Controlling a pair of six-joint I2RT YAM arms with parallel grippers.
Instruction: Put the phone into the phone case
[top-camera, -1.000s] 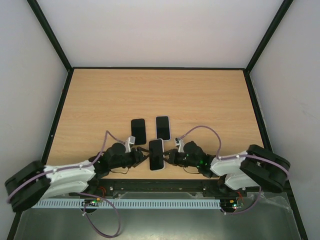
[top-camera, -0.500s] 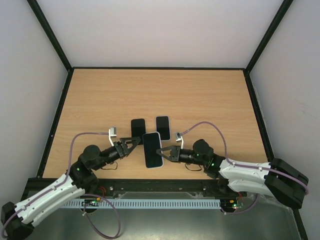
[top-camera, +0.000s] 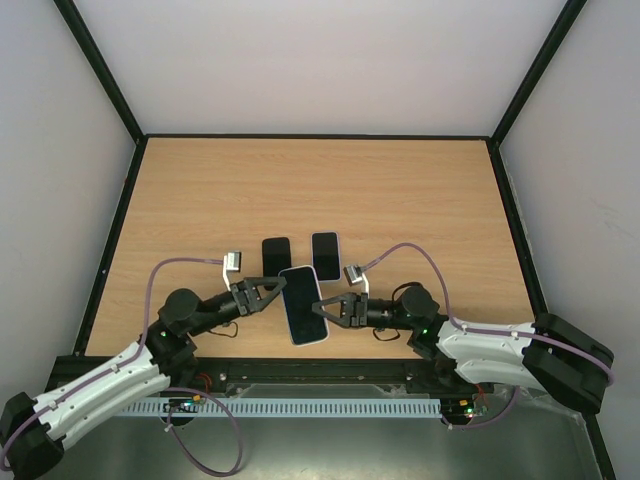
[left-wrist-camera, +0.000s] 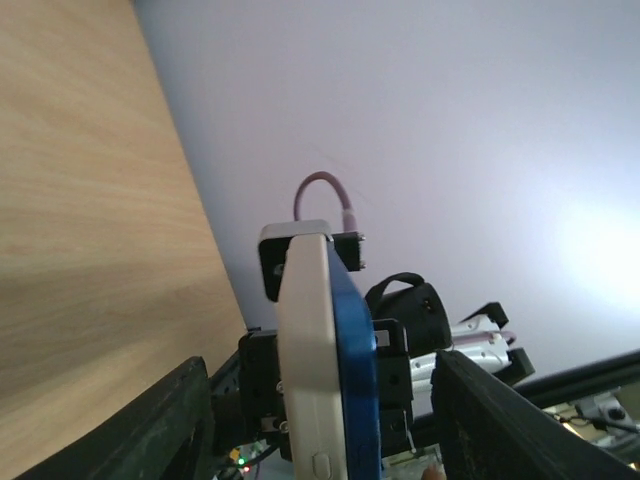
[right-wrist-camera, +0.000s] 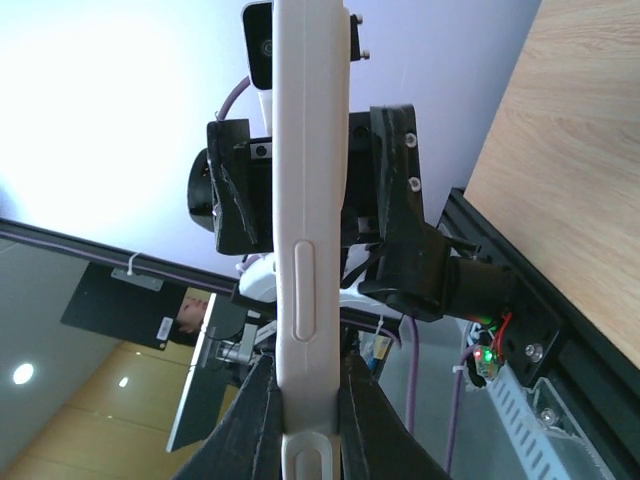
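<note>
Low over the near middle of the desk (top-camera: 420, 200), the white phone case (top-camera: 303, 342) hangs in the air between the two arms, lifted clear of the wood. From the top view its dark face is turned upward, and that dark face is the phone (top-camera: 303, 303), framed all round by the case's pale rim. The right claw (top-camera: 326, 310) is clamped on the case's right edge. In the right wrist view its two dark fingers (right-wrist-camera: 252, 425) press against both flat sides of the white slab, which is seen edge-on with a long side button showing. The left claw (top-camera: 274, 293) reaches in from the other side with its jaws spread apart. In the left wrist view the case stands edge-on between the two fingers (left-wrist-camera: 150, 425) with a clear gap on either side, so it grips nothing (in that view a blue layer lies against the white one, and I cannot tell what that blue layer is). Behind the held case, flat on the wood, lie a black phone (top-camera: 275, 248) and, just to its right, a white-rimmed phone (top-camera: 326, 250). Seen from above, the held case overlaps their near ends.
</note>
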